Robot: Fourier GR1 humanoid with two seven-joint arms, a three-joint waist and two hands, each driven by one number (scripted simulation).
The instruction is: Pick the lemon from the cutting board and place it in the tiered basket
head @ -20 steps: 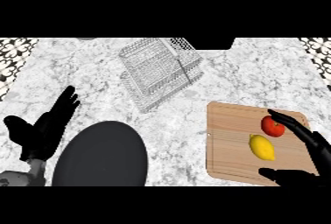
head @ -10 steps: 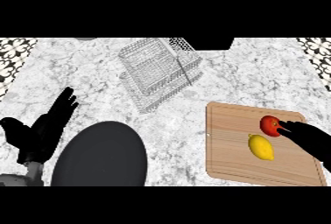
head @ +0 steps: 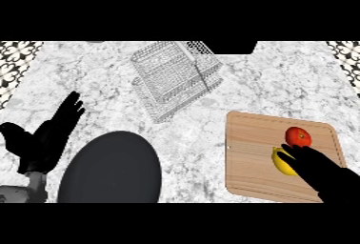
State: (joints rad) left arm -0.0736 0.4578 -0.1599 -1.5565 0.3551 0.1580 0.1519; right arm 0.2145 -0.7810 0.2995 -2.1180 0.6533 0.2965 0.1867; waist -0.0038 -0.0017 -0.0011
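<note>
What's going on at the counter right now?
The right hand reaches over the cutting board and partly covers the lemon, with fingers that look straight rather than curled round it. The lemon lies on the board next to a tomato, so it has not been lifted. The tiered basket stands at the far side of the counter with nothing in it. The left hand rests open at the left, beside a dark round plate.

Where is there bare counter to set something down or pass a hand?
Bare marble counter lies between the dark plate and cutting board, and right of the tiered basket. The board's left half is free; its right is crowded by tomato, lemon and right hand.
</note>
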